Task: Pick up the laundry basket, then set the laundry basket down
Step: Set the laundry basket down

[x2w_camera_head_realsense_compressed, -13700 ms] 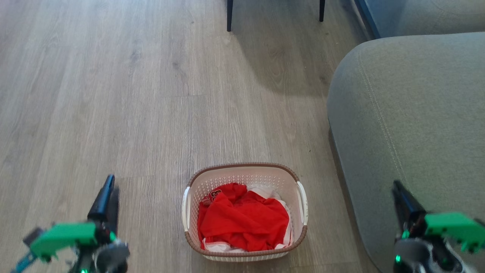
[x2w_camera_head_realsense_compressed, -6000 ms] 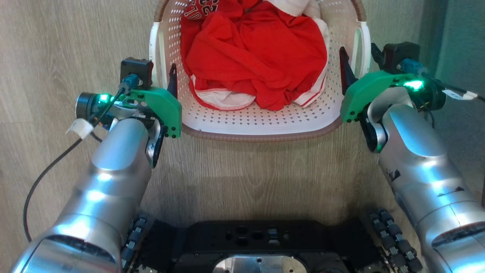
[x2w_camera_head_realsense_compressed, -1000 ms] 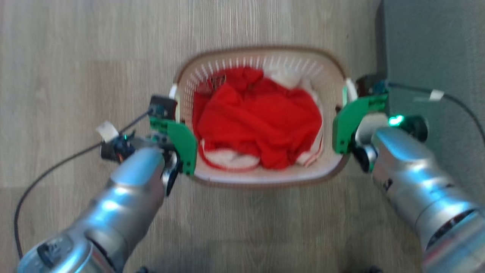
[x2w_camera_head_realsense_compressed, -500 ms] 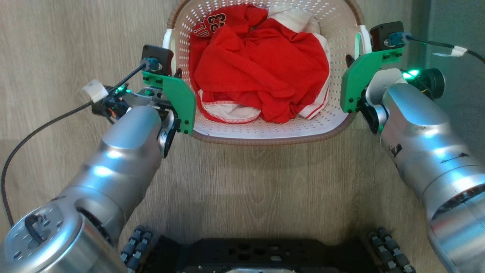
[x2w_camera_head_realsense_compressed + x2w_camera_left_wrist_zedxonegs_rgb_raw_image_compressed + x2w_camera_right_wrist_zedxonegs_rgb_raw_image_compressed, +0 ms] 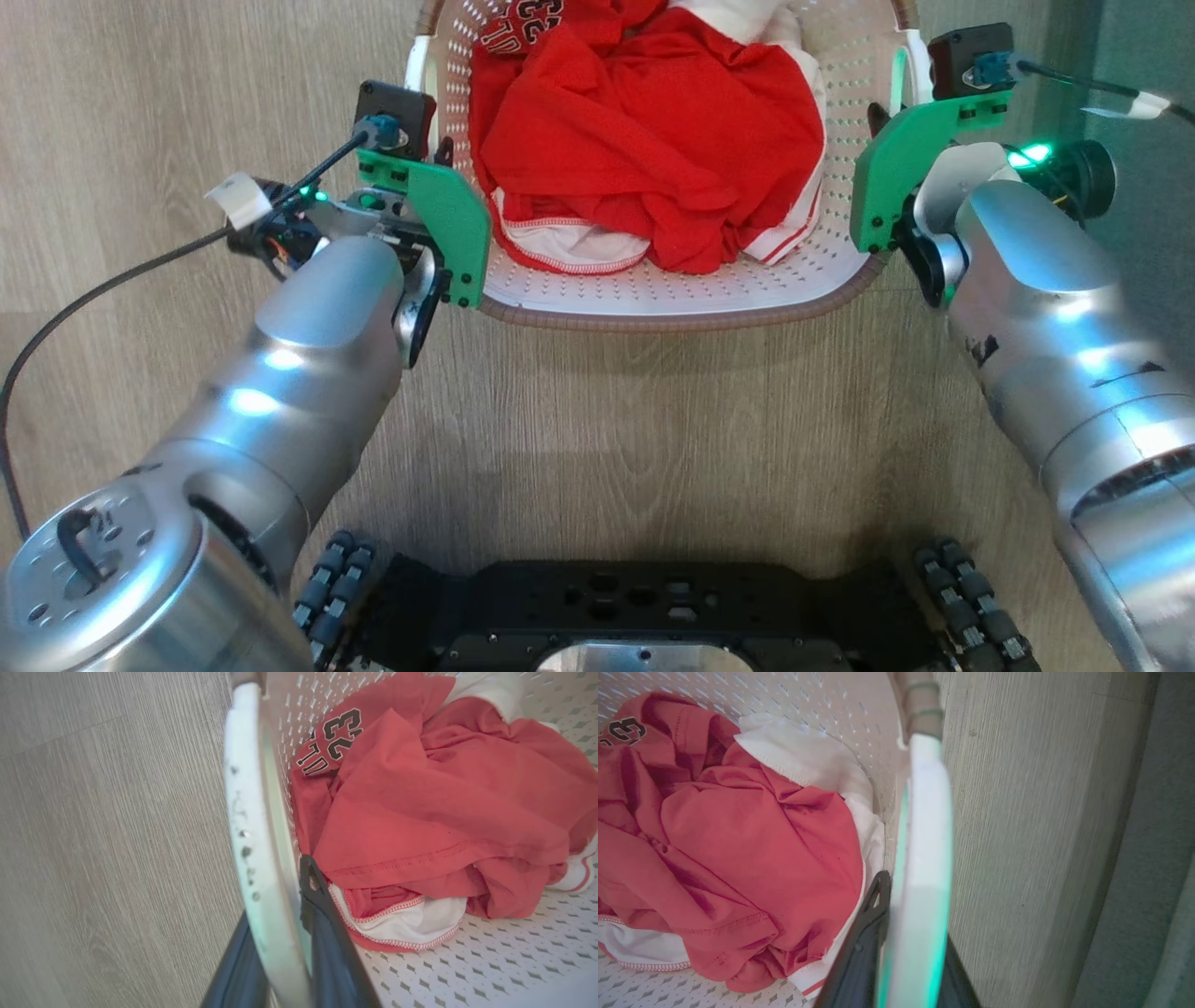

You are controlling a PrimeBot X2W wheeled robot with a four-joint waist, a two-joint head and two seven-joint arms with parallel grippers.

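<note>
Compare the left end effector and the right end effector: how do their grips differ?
The left end effector straddles the laundry basket at its left handle, plain white with dark specks; the right end effector straddles the right handle, tinted green. Beside the left one lies wooden floor; a grey sofa stands near the right one. Both have one finger inside the wall and one outside.

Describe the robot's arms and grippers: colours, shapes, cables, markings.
Both arms are smooth silver tubes: left arm, right arm. Each wrist carries a green plate, a black camera box and a black cable tagged with white tape. The left gripper and right gripper have long dark fingers.
</note>
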